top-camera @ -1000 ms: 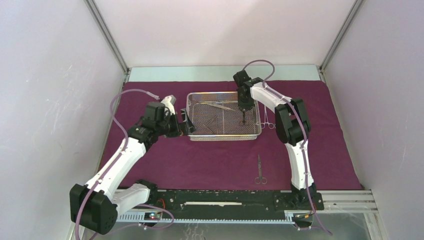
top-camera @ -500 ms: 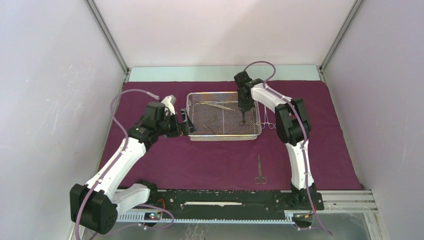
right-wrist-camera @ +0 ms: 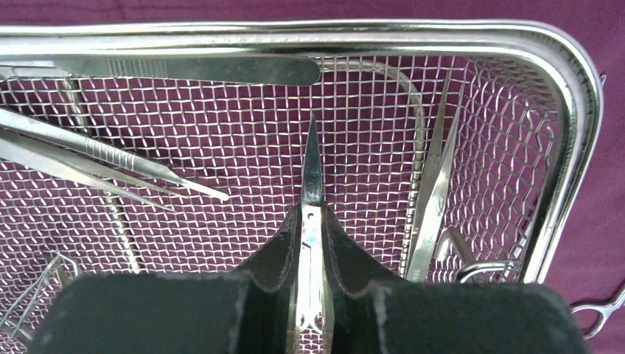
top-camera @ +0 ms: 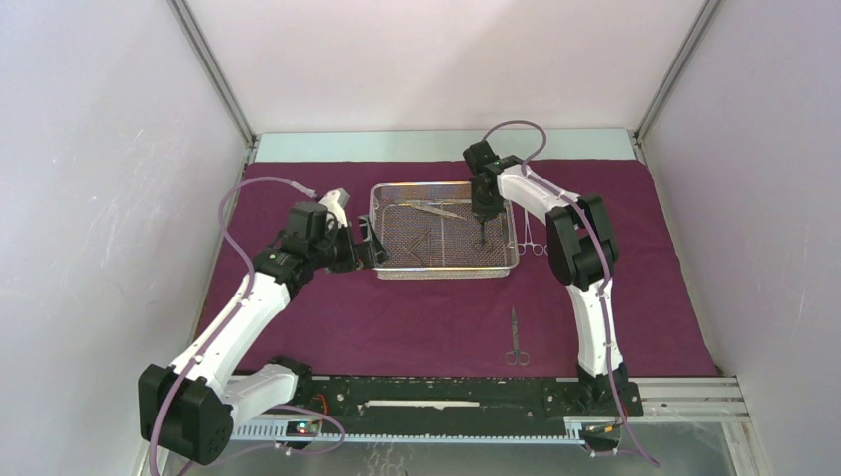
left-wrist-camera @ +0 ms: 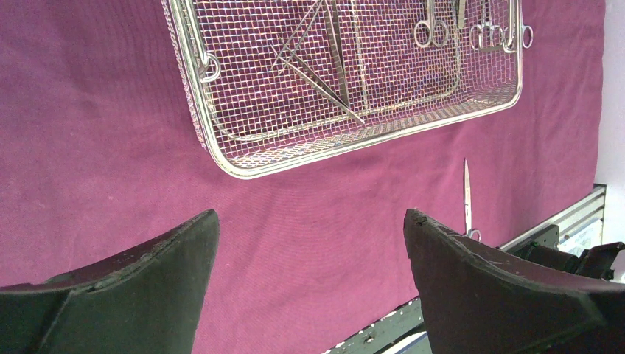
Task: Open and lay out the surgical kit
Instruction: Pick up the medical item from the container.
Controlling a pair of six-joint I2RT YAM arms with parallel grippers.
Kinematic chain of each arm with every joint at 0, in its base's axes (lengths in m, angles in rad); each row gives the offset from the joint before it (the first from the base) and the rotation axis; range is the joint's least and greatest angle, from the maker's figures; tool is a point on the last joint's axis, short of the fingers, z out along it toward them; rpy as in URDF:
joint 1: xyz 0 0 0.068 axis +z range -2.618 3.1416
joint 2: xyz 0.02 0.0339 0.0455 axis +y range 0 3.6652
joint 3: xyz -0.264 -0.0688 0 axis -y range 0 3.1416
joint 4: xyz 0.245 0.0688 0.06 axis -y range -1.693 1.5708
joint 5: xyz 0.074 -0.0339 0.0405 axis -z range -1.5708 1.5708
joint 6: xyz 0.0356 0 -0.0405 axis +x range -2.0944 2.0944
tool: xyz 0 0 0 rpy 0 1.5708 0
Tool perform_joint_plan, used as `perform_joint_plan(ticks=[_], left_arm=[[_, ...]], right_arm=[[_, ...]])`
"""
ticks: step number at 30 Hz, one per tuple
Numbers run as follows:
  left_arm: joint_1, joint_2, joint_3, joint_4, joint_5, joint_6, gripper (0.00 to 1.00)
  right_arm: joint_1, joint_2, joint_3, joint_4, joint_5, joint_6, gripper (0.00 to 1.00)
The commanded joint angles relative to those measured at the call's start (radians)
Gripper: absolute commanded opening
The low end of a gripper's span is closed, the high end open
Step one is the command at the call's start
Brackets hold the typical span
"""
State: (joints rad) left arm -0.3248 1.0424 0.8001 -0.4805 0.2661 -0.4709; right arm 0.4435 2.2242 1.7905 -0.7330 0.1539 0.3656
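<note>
Top cam: high, behind arms, facing fwd. R wrist cam close, L farther; all share rectangular silver wire-mesh tray [top-camera: 443,273].

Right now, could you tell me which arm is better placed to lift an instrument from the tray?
Right: the right gripper holds a pointed instrument inside the tray; the left gripper hangs open outside.

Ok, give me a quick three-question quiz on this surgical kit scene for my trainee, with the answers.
1. True or false: the left gripper hovers open beside the wire-mesh tray.
2. The right gripper grips: A) the tray's rim, B) a pointed steel instrument, C) nothing.
3. Where do the frontmost scissors lie?
Key: 1 true; 2 B; 3 on the maroon cloth, outside the tray.
</note>
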Motion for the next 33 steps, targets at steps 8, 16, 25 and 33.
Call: perform_joint_plan(ticks=[8, 16, 25, 33], left_arm=[[0.006, -0.005, -0.014, 0.013, 0.004, 0.002, 1.00], [0.006, -0.005, -0.015, 0.014, 0.006, -0.001, 1.00], [0.006, -0.005, -0.014, 0.016, 0.009, -0.001, 1.00], [0.006, -0.010, -0.015, 0.016, 0.013, -0.001, 1.00]], right_arm=[[0.022, -0.103, 0.027, -0.022, 0.029, 0.018, 0.06], [0.028, -0.122, 0.022, -0.026, 0.038, 0.016, 0.06], [0.036, -0.143, 0.050, -0.045, 0.039, 0.015, 0.05], [0.052, -0.168, 0.080, -0.079, 0.042, 0.019, 0.05]])
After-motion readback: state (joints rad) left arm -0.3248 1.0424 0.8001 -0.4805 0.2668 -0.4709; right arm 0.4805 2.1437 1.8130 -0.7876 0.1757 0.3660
